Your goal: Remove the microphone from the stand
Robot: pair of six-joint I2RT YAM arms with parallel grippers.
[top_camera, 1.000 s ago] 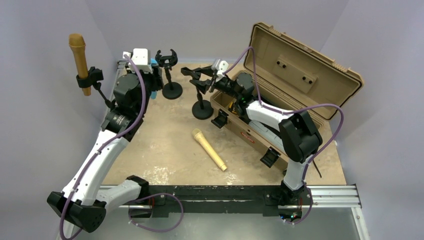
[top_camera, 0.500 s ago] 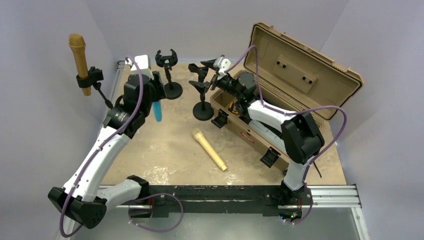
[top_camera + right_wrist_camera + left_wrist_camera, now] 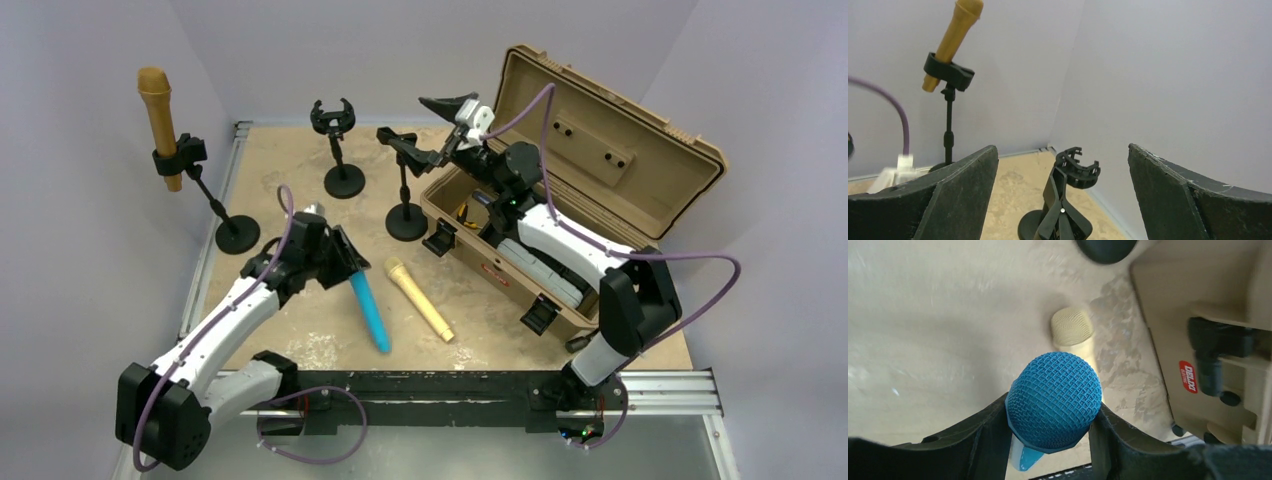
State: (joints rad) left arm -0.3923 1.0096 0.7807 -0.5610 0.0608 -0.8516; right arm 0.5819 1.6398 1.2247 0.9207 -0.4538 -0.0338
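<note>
On the sandy table [image 3: 300,170], well to the left of the left pincer [image 3: 1050,406], a gold microphone [image 3: 158,110] is sitting upright in the clip of its stand [image 3: 236,234]. The left pincer is clamping a blue microphone [image 3: 368,310] just under its mesh head. The microphone is hanging clear of every stand, its tail slanting down toward the tabletop on the near side. Just right of that pincer, a cream microphone [image 3: 420,299] is lying flat.

The likeliest trouble is sitting here. A steep descent could jam the blue tail into the table, or sweep it into the cream one and send it rolling. A grip so near the rounded head may also be inviting a slip.

Farther back, two empty stands [image 3: 340,150] are waiting. The right pincer [image 3: 1062,150] is hovering wide open just above the nearer one, beside the open case [image 3: 600,150]. A careless move there could be tipping that stand over.
</note>
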